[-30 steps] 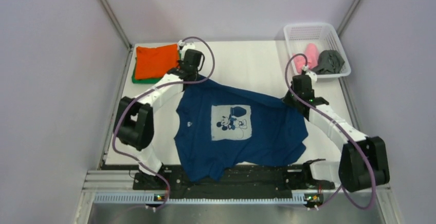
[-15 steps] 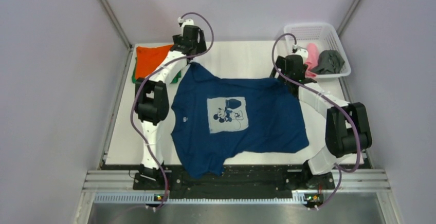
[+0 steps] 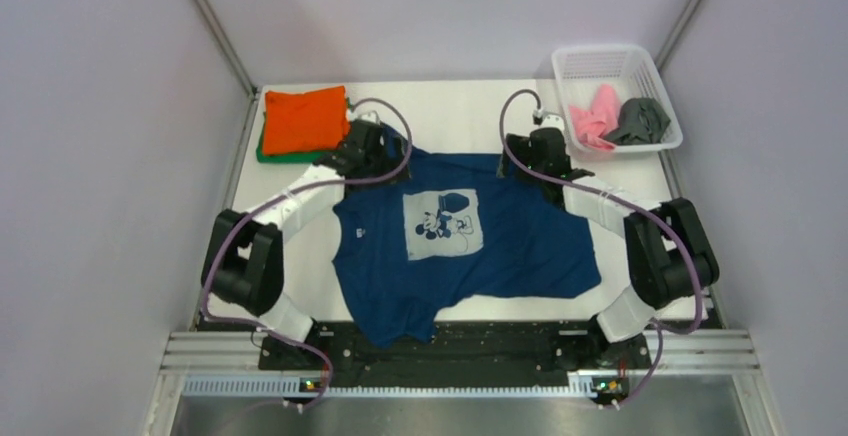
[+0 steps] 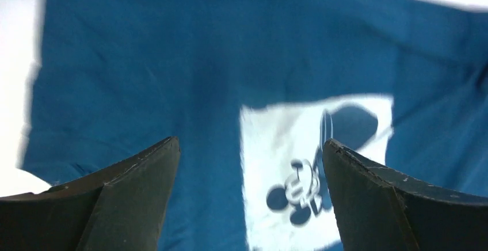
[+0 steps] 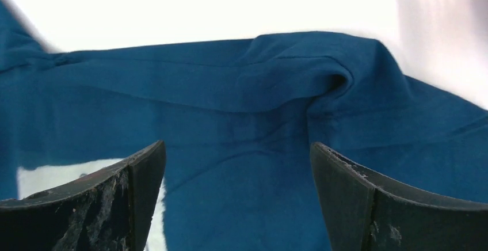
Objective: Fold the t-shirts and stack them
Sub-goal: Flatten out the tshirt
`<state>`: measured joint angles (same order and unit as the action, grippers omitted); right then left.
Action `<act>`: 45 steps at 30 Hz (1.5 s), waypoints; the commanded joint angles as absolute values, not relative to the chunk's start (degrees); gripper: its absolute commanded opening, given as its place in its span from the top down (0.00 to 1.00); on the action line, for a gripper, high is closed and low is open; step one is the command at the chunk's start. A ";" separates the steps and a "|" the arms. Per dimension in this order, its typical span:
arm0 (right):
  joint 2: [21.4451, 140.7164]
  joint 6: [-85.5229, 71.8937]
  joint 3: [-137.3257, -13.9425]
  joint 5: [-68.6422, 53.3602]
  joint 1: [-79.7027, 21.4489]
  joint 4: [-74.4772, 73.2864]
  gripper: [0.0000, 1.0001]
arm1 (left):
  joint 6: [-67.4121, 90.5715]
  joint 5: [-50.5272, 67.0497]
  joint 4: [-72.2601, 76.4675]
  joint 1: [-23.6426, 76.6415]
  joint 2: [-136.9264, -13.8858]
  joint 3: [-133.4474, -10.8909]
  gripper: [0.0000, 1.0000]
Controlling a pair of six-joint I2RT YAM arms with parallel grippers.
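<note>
A navy blue t-shirt with a pale cartoon-mouse print lies spread face up in the middle of the table. Its near sleeve hangs over the front edge. My left gripper hovers open over the shirt's far left corner, and nothing is between its fingers. In the left wrist view the print lies below the gripper. My right gripper is open over the far right corner, above a raised fold of navy cloth. An orange t-shirt lies folded on a green one.
A white mesh basket stands at the far right corner, holding a crumpled pink shirt and a dark grey one. Grey walls close in both sides. The arms' bases sit on the black rail at the front edge.
Both grippers were shut on the navy shirt's far corners, drew it away from the front edge and opened. Now they have come back low over those corners, and the shirt lies flat.
</note>
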<state>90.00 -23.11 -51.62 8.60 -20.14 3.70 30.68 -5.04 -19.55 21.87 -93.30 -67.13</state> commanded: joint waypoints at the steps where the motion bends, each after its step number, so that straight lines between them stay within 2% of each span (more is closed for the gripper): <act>1: 97.19 -22.90 -54.30 7.51 -20.51 9.18 0.06 | 35.40 1.90 -12.28 24.30 -89.09 -57.84 0.01; 5: 105.00 -21.94 -62.14 9.45 -20.55 9.07 0.07 | 36.54 0.97 -12.19 24.35 -89.27 -53.43 0.01; 9: 110.65 -23.05 -69.12 16.59 -20.36 10.72 0.08 | 37.07 -2.55 -13.34 24.28 -90.79 -51.53 0.01; 13: 118.99 -23.16 -83.31 25.14 -18.79 4.36 0.07 | 37.18 -3.96 -14.80 24.26 -92.79 -50.88 0.01; 17: 125.36 -22.02 -96.48 24.28 -15.52 -5.04 0.07 | 37.55 -4.65 -15.09 24.24 -92.34 -49.80 0.01; 19: 124.53 -19.33 -98.25 22.45 -15.10 -6.60 0.07 | 37.36 -4.82 -15.12 24.22 -91.54 -49.87 0.01; 27: 107.41 -16.05 -82.95 12.33 -18.20 -7.87 0.07 | 37.11 -5.28 -15.49 24.26 -90.21 -56.21 0.01; 36: 87.84 -24.58 -51.03 6.10 -23.39 1.18 0.08 | 35.54 -12.83 -16.90 22.61 -102.69 -72.92 0.02; 45: 79.39 -28.19 -35.66 5.75 -23.42 5.34 0.09 | 34.67 -11.30 -15.21 16.29 -114.11 -82.86 0.23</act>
